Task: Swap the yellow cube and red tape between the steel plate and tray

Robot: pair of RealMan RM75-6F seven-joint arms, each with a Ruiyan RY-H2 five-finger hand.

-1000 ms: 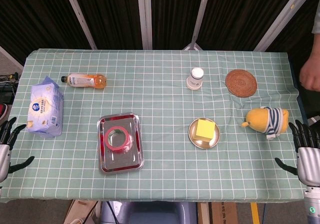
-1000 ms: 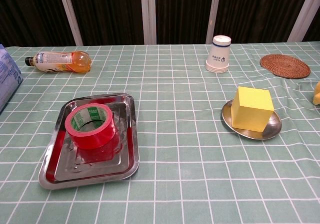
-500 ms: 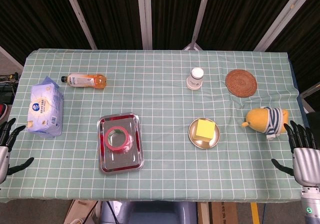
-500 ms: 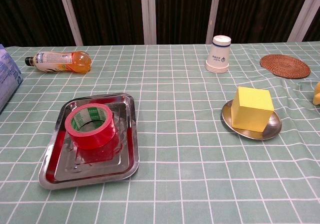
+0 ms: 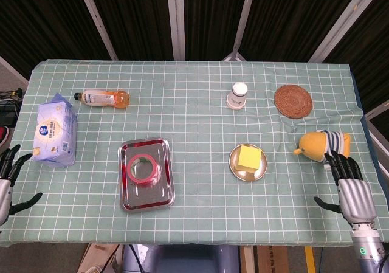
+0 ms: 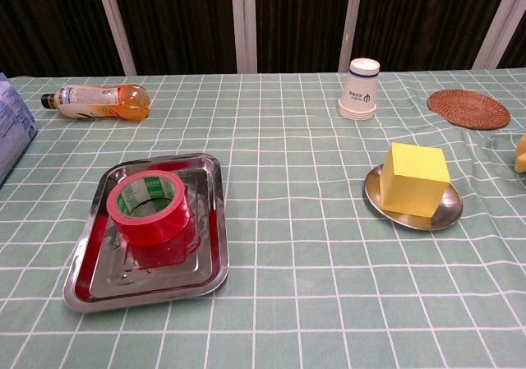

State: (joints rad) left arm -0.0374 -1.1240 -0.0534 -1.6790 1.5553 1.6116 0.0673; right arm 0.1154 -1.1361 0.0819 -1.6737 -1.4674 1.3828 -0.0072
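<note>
Where the checked green cloth runs out at the near left corner, the left hand (image 5: 7,182) hovers over the table's left edge (image 5: 182,236), fingers spread apart and holding nothing. Just beyond it a blue-and-white wipes pack (image 5: 55,133) lies near the left side, and further back an orange drink bottle (image 5: 103,96) lies on its side, cap pointing left.

Moving toward the middle, the steel tray (image 6: 90,283) sits a little left of centre, a rectangular pan with rounded corners. The red tape (image 6: 149,206) lies flat inside it, toward the tray's far end, its hole facing up and a green inner lining showing in the chest view.

Right of centre stands the round steel plate (image 6: 378,205), well apart from the tray, with the yellow cube (image 6: 417,178) resting on it and covering most of its surface. Behind the plate, toward the back of the table, a white paper cup (image 6: 359,89) stands upside down, and to its right a woven brown coaster (image 6: 468,108) lies flat.

Near the right edge a yellow plush toy in a striped shirt (image 5: 323,146) lies on the cloth. Just in front of it, the right hand (image 5: 347,188) hovers over the near right corner, palm down, fingers stretched out and parted, thumb pointing inward, gripping nothing; its fingertips reach close to the toy, though I cannot tell whether they touch it.
</note>
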